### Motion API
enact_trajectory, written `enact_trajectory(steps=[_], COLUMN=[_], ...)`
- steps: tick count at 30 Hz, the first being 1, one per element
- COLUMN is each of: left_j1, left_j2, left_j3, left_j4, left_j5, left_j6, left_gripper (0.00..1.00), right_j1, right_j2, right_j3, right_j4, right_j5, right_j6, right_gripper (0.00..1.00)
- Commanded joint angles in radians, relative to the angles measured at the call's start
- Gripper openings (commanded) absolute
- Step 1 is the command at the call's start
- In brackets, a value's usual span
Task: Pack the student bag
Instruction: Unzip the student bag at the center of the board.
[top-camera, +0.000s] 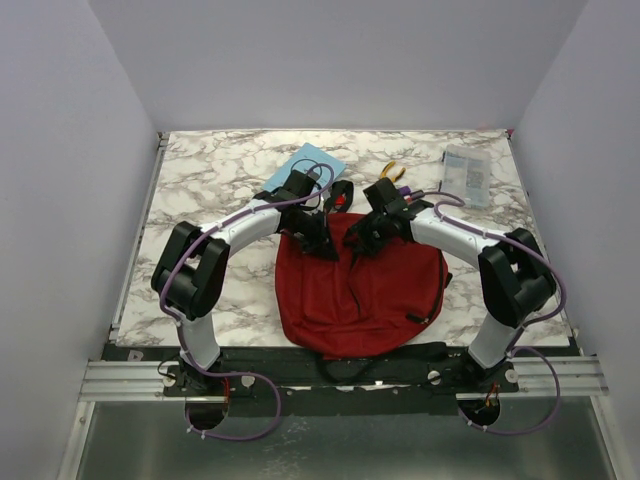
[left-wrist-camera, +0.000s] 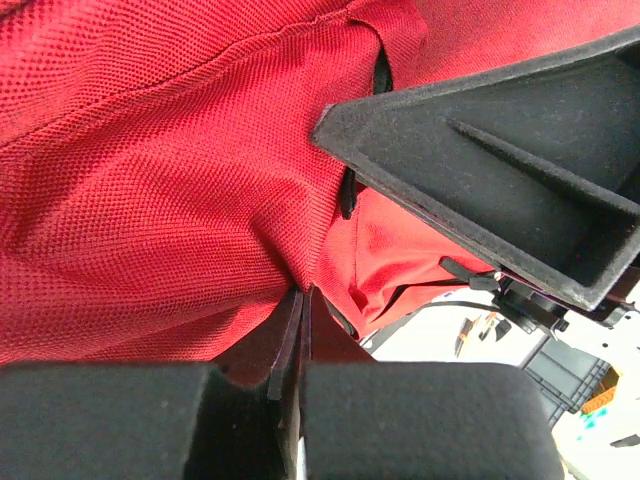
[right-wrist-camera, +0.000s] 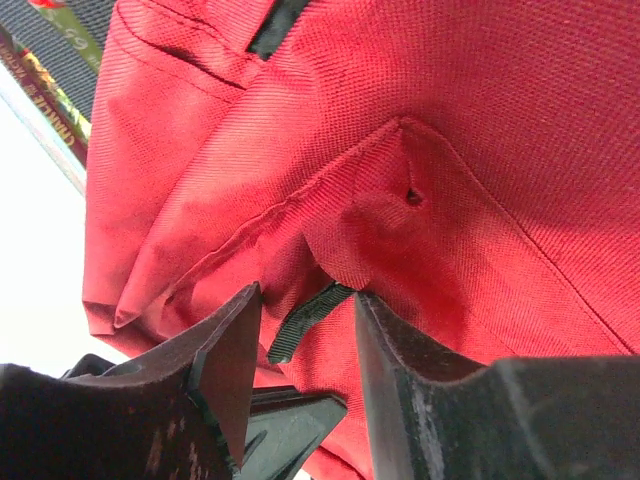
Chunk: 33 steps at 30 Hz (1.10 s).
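The red student bag lies on the counter. Jaws of the left gripper pinch its fabric tight; those of the right gripper gape half open astride a black tab. Print on a nearby book edge is unreadable.

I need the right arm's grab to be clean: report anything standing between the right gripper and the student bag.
Nothing visible does. The right gripper is at the student bag, its open jaws straddling a fabric fold and a black webbing tab. The left gripper pinches the bag's fabric nearby.
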Motion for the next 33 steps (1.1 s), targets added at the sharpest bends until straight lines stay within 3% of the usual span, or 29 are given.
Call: enact_trajectory(steps=[1, 9, 14, 21, 28, 33], left_j1=[0.004, 0.005, 0.007, 0.014, 0.014, 0.014], left_j2=[-0.035, -0.034, -0.036, -0.03, -0.024, -0.019], left_j3=[-0.011, -0.011, -0.008, -0.008, -0.009, -0.009], left_j4=[0.001, 0.0, -0.002, -0.003, -0.003, -0.003], left_j5=[0.008, 0.001, 0.0, 0.005, -0.001, 0.001], left_j6=[-0.007, -0.007, -0.006, -0.007, -0.006, -0.006], left_gripper=[0.0, 0.0, 0.0, 0.0, 0.0, 0.0], right_j1=[-0.003, -0.003, -0.004, -0.011, -0.016, -0.031], right_j2=[0.021, 0.006, -0.039, -0.123, -0.142, -0.13], right_j3=[0.021, 0.008, -0.068, -0.22, -0.276, -0.29], right_j4=[-0.091, -0.101, -0.03, 0.254, 0.391, 0.421], right_j5=[0.05, 0.034, 0.005, -0.044, -0.108, -0.132], right_j6=[0.043, 0.026, -0.031, -0.185, -0.223, -0.224], right_gripper=[0.43, 0.07, 0.07, 0.09, 0.18, 0.17])
